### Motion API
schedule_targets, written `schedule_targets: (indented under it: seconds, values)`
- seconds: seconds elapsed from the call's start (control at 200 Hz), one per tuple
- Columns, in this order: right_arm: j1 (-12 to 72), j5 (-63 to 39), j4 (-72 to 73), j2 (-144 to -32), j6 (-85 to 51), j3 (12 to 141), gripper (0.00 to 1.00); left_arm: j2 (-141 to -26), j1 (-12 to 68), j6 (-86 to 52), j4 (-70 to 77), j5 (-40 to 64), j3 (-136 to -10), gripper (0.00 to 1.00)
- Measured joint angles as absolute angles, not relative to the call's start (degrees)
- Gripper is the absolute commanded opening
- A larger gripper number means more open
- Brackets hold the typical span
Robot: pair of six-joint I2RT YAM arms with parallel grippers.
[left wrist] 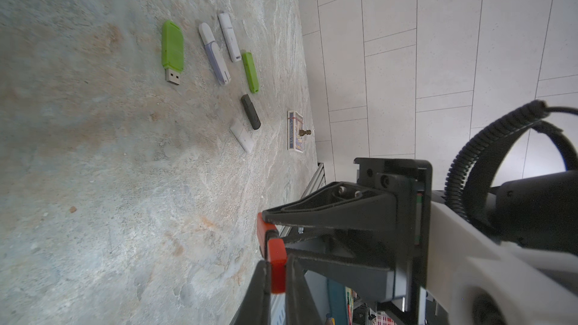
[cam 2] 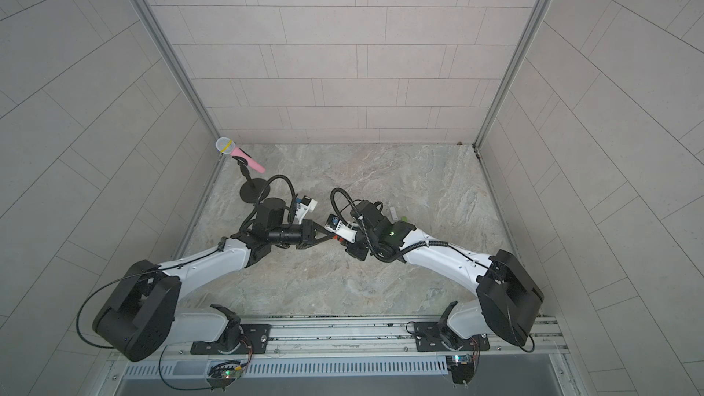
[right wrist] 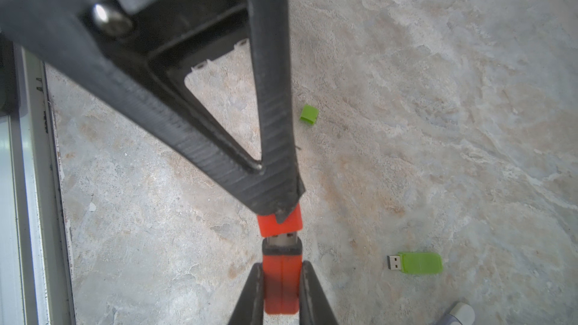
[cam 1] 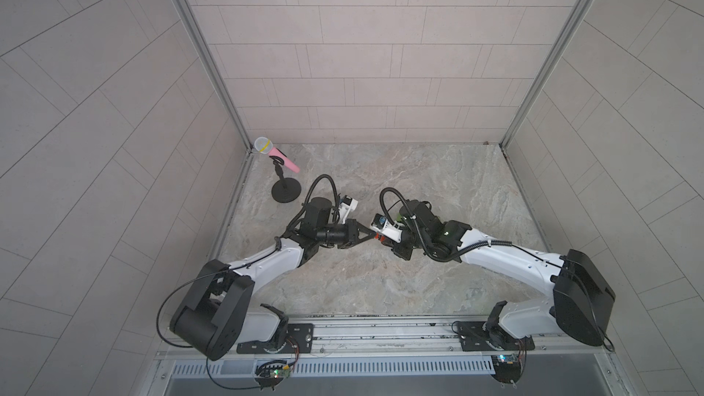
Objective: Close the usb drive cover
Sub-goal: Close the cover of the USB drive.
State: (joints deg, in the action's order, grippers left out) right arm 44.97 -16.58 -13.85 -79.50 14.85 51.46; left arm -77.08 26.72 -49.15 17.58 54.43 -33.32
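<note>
Your right end effector is clenched on the body of the orange USB drive and holds it in the air above the counter, midway between the two arms. The drive's long axis runs straight along the line toward the left end effector, with the metal plug facing that way. The left end effector is clamped on the orange cap, which sits directly ahead of the plug and roughly on the same axis. A strip of bare metal shows between cap and body. The cap's mouth may already be over the plug tip, though the blur leaves that unsure. Closing it looks like a straight push along that axis.
</note>
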Motion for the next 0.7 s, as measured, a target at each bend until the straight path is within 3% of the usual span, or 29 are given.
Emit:
schedule_targets:
  seconds: [0.7]
  values:
    - [45.0,-17.3,-16.7,-77.6,20.4,52.2,0.16,-79.5,27.4,-43.7,11.0,57.9,-37.7,0.11]
